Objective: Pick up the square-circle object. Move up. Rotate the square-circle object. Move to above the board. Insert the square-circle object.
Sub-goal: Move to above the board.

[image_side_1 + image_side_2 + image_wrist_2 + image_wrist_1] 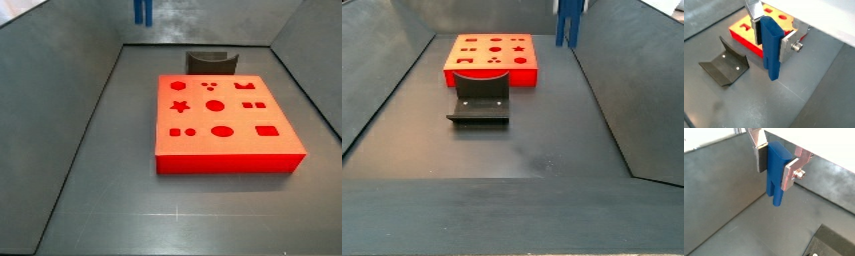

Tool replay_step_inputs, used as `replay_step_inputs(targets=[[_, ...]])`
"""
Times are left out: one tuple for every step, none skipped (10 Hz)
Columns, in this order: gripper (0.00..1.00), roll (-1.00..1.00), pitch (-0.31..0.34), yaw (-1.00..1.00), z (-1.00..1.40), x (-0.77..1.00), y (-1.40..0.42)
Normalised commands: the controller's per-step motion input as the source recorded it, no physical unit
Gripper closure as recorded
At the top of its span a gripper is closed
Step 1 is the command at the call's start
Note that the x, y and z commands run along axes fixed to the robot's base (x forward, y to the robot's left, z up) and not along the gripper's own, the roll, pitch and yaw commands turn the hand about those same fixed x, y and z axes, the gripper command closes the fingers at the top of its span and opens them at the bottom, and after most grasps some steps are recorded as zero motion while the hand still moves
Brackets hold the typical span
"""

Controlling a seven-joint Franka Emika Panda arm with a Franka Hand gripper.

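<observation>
My gripper point(774, 175) point(771, 47) is shut on the square-circle object point(776, 185) point(771, 60), a slim blue peg. The peg hangs upright between the silver fingers, its lower end well below them. It is high in the air; both side views show it at the top edge of the picture point(143, 12) point(571, 25), off to the side of the board. The gripper itself is cut off there. The board point(227, 160) point(486, 78) point(743, 39) is a red-orange square block with darker shape cutouts, lying flat on the grey floor.
The fixture point(210, 62) point(480, 100) point(725, 65), a dark L-shaped bracket, stands on the floor right next to one edge of the board. Sloping grey walls point(80, 110) point(616, 90) enclose the floor on all sides.
</observation>
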Motion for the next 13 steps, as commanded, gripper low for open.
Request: replay_step_inputs(targets=[[1.00, 0.11, 0.075, 0.04, 0.53, 0.01, -0.03], [1.00, 0.10, 0.074, 0.04, 0.41, 0.01, -0.02], [1.00, 0.09, 0.071, 0.04, 0.18, 0.01, -0.02], [1.00, -0.23, 0.043, 0.12, 0.33, 0.26, -1.00], [1.00, -0.22, 0.047, 0.12, 0.32, 0.27, -1.00], [1.00, -0.15, 0.087, 0.08, 0.33, 0.27, -1.00], [1.00, -0.13, 0.088, 0.04, 0.32, 0.28, -1.00], [1.00, -0.03, 0.106, 0.02, 0.32, 0.29, -1.00], [1.00, -0.01, 0.113, 0.02, 0.32, 0.30, -1.00], [1.00, -0.02, 0.124, 0.01, 0.33, 0.32, -1.00], [1.00, -0.01, 0.120, 0.01, 0.33, 0.33, -1.00], [1.00, 0.00, 0.125, 0.01, 0.33, 0.35, -1.00], [1.00, 0.00, 0.127, 0.01, 0.33, 0.37, -1.00]])
